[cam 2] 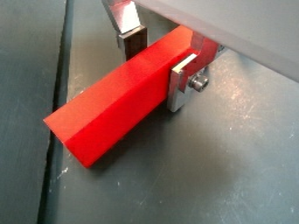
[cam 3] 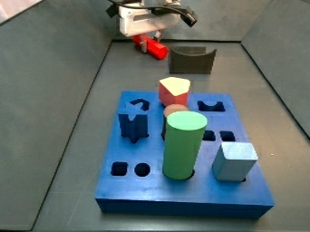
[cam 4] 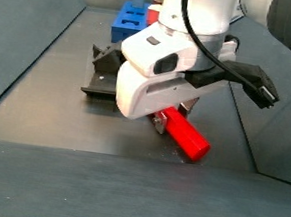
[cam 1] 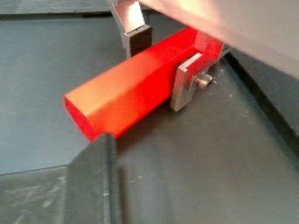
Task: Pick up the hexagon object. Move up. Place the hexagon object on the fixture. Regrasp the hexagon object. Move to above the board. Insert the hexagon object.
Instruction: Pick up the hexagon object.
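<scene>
At the far end of the floor, at ten o'clock from the fixture point(cam 3: 191, 60), my tool point(cam 4: 171, 115) pinches the hexagon object point(cam 2: 117, 103) near its middle, fingers point(cam 1: 187, 80) across its flanks. I judge the bar lies low on the floor for pickup. Beyond sits the board point(cam 3: 188, 161). Whether the bar still touches down, I cannot tell.

Far end of the hexagon object point(cam 1: 131, 90) hidden behind the gripper point(cam 1: 163, 59) in both wrist views, fixture point(cam 4: 102, 73) partly hidden by the arm, board point(cam 4: 130, 20) mostly hidden behind it
</scene>
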